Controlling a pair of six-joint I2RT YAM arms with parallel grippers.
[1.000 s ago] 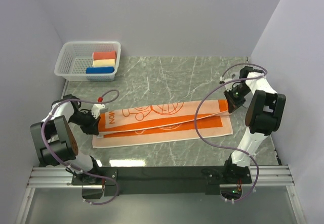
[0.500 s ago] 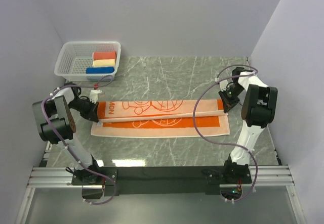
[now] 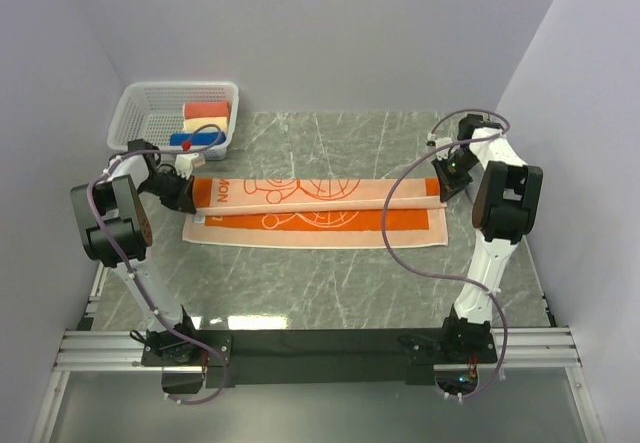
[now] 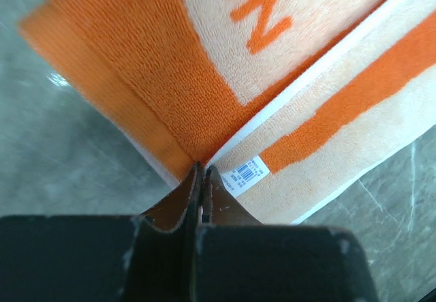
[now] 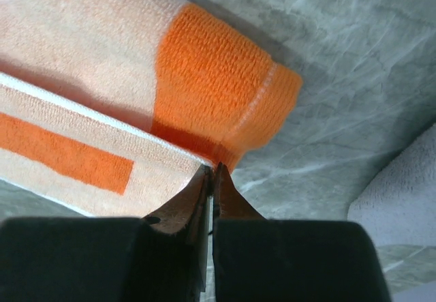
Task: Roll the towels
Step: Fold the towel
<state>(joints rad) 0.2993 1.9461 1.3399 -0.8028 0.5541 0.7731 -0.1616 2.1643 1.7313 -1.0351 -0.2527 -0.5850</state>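
The long orange towel [image 3: 320, 225] lies lengthwise across the middle of the marble table, folded over along its length, with a raised fold line from end to end. My left gripper [image 3: 186, 196] is shut on the towel's left end; in the left wrist view [image 4: 202, 169] it pinches the edge beside a barcode label [image 4: 246, 172]. My right gripper [image 3: 444, 188] is shut on the right end; in the right wrist view [image 5: 212, 169] it pinches the white-trimmed corner under the dark orange end [image 5: 218, 77]. The grey towel shows at the right edge of the right wrist view.
A white mesh basket [image 3: 130, 113] stands at the back left, close behind my left gripper, holding a red roll [image 3: 205, 110], a cream roll [image 3: 205, 124] and a blue roll [image 3: 195, 140]. Purple cables loop over the towel near both arms. Walls close the left, back and right.
Both grippers moved toward the back of the table with the towel's edge, folding it over itself lengthwise. The towel now lies straighter and farther back.
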